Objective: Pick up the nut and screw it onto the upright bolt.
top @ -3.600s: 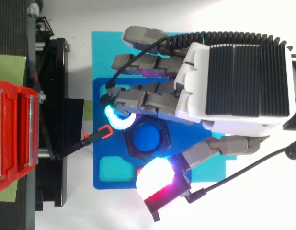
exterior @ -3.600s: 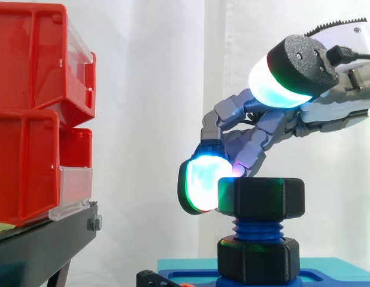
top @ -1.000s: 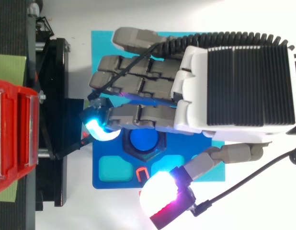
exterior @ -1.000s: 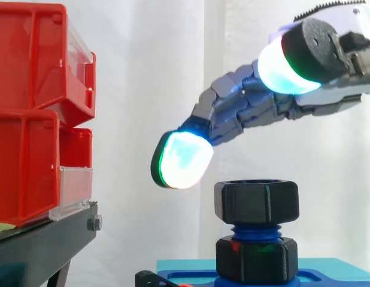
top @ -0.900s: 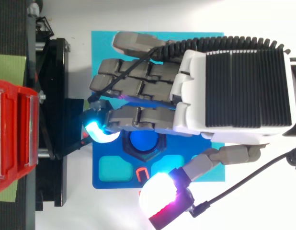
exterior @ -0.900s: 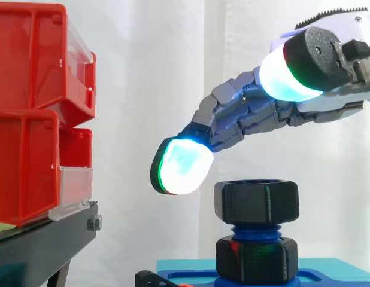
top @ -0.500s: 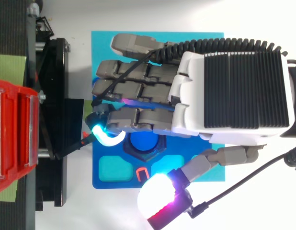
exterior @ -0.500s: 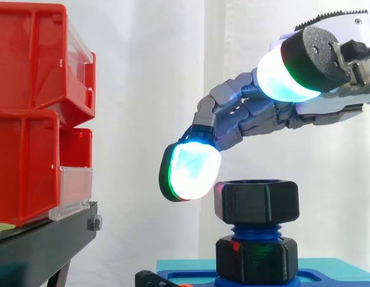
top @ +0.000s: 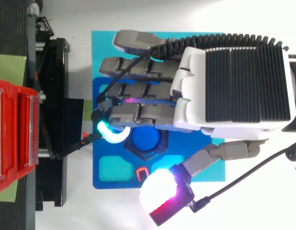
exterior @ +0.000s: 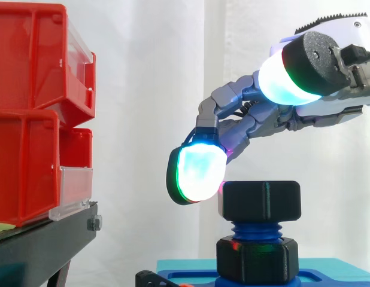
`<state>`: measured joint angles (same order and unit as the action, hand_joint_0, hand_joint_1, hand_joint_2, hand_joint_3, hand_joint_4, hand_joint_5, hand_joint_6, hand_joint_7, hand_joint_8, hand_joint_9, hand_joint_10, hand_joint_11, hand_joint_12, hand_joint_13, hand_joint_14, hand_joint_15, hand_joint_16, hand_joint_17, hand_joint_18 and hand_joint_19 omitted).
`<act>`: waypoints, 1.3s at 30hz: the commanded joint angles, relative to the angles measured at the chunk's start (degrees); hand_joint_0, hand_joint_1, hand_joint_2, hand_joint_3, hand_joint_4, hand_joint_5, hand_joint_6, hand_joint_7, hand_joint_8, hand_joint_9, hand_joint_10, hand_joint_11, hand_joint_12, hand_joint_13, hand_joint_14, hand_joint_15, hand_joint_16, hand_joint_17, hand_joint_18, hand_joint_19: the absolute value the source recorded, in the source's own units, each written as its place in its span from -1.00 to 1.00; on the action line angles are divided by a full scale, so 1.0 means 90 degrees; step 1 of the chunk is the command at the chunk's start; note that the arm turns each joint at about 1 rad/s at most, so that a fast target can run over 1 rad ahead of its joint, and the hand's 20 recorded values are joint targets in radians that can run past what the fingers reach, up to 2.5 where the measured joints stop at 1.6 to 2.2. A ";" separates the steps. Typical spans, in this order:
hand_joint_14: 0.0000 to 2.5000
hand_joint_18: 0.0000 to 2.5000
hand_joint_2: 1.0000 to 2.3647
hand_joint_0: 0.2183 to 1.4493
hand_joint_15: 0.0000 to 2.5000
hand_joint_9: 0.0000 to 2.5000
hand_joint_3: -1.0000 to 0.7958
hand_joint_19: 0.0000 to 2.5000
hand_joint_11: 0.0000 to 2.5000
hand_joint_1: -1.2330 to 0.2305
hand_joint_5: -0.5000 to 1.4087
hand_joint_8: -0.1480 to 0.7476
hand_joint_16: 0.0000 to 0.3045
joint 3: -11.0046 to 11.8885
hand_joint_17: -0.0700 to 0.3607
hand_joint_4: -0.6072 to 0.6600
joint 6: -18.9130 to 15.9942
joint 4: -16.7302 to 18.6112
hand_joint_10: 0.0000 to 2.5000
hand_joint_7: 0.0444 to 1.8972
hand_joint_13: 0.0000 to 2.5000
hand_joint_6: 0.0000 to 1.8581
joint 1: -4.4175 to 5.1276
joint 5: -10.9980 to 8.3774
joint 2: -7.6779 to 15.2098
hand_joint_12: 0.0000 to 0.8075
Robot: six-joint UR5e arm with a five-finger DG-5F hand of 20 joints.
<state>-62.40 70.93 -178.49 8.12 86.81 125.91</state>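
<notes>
Screwing seemed the step in hand: the black, matte, six-sided nut [exterior: 260, 201] sat on the blue ribbed bolt [exterior: 257, 230], directly below the hand [top: 224, 81]. The hand was half open and held nothing. One smooth, rounded fingertip [exterior: 198, 173] hung at the nut's flat farthest from the palm, thumb raised above. Next, it would need to pinch opposite flats and twist.

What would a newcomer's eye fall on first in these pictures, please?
The white-and-grey hand reaches in from the right, its fingers curving down, one glowing pad just left of the black nut. That nut sits atop the blue bolt, low centre-right; red bins stack at left.
</notes>
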 commanded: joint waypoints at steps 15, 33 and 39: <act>-1.00 -0.74 -1.00 -0.54 -1.00 -0.18 -0.44 -1.00 -1.00 0.37 -0.42 -0.06 -0.78 0.0000 -0.33 0.21 0.0078 -0.0060 -1.00 0.48 -0.48 -0.46 -0.0277 0.0325 -0.0005 -0.22; -1.00 -0.26 -1.00 -0.53 -1.00 0.38 -0.44 -0.94 -1.00 0.35 -0.36 -0.11 -0.85 0.0000 -0.43 0.15 0.0185 -0.0060 -1.00 0.57 -0.06 -0.46 -0.0423 0.0501 -0.0005 -0.43; -1.00 -0.42 -1.00 -0.55 -1.00 0.20 -0.44 -0.96 -0.93 0.43 -0.43 -0.04 -0.79 0.0146 -0.35 0.18 0.0185 -0.0080 -1.00 0.44 -0.18 -0.46 -0.0472 0.0589 -0.0005 -0.27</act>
<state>-61.87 72.60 -179.08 4.07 91.77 125.86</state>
